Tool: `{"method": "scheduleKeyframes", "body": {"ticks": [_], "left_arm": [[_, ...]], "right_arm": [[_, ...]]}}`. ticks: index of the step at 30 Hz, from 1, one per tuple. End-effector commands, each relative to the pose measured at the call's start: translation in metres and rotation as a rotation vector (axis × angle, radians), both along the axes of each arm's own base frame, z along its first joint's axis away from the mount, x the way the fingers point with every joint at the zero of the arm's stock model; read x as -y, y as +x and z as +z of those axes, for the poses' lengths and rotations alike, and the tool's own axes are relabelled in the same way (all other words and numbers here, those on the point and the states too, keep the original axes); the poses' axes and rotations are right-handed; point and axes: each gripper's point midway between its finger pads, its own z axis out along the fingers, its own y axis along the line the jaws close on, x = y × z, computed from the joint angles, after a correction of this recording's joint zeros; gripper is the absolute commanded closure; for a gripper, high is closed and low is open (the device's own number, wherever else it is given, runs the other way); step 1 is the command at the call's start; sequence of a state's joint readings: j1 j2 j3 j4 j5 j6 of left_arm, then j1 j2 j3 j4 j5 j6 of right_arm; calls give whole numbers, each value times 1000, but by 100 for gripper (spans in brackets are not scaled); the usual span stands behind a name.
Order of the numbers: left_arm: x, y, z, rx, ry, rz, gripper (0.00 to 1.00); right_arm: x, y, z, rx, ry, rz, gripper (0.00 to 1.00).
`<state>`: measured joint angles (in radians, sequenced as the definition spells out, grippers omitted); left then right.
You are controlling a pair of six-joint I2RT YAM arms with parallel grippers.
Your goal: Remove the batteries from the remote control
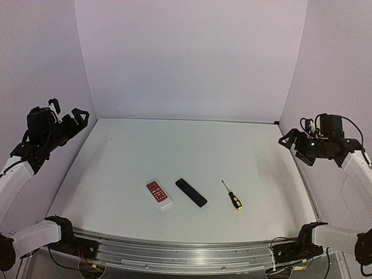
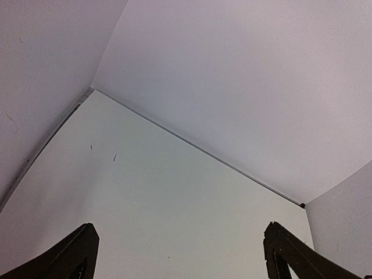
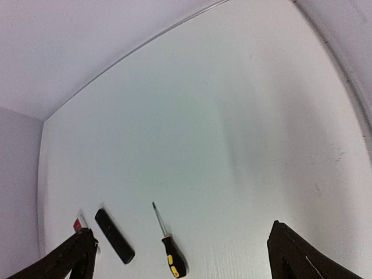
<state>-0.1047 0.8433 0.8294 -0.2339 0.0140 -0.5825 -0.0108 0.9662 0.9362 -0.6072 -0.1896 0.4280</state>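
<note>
A white remote with a red button panel (image 1: 158, 194) lies near the table's front, left of centre. A slim black remote (image 1: 191, 192) lies just right of it; it also shows in the right wrist view (image 3: 114, 236). No batteries show in any view. My left gripper (image 1: 74, 119) is raised at the far left, open and empty, far from the remotes; its view (image 2: 180, 256) shows only bare table. My right gripper (image 1: 289, 141) is raised at the far right, open and empty, its fingers (image 3: 290, 253) wide apart.
A screwdriver with a yellow-and-black handle (image 1: 232, 195) lies right of the black remote, also in the right wrist view (image 3: 168, 246). White walls close the table on the back and both sides. A metal rail (image 1: 180, 253) runs along the front edge.
</note>
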Motion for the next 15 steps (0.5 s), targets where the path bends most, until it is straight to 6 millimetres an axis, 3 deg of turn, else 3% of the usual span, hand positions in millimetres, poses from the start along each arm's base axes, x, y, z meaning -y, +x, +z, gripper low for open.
{"method": "scheduleKeyframes", "body": {"ticks": [1,4,8,12,15], "left_arm": [[7,-2,-20,-69,-30,-28,0],[10,1,-39,-115,-35,-45,0],[11,6,-64,-190,-15,-49,0],[14,7,-82,-248,-13,-67,0],[19,5,-93,-266,-28,-94,0]], "right_arm": [[-105,-13,-13,-79,66,444,2],[-171,-27,-44,-79,-206,693,2],[-233,-30,-93,-149,-421,891,2],[-276,-27,-136,-154,-644,1013,2],[-295,-23,-157,-195,-640,1036,4]]}}
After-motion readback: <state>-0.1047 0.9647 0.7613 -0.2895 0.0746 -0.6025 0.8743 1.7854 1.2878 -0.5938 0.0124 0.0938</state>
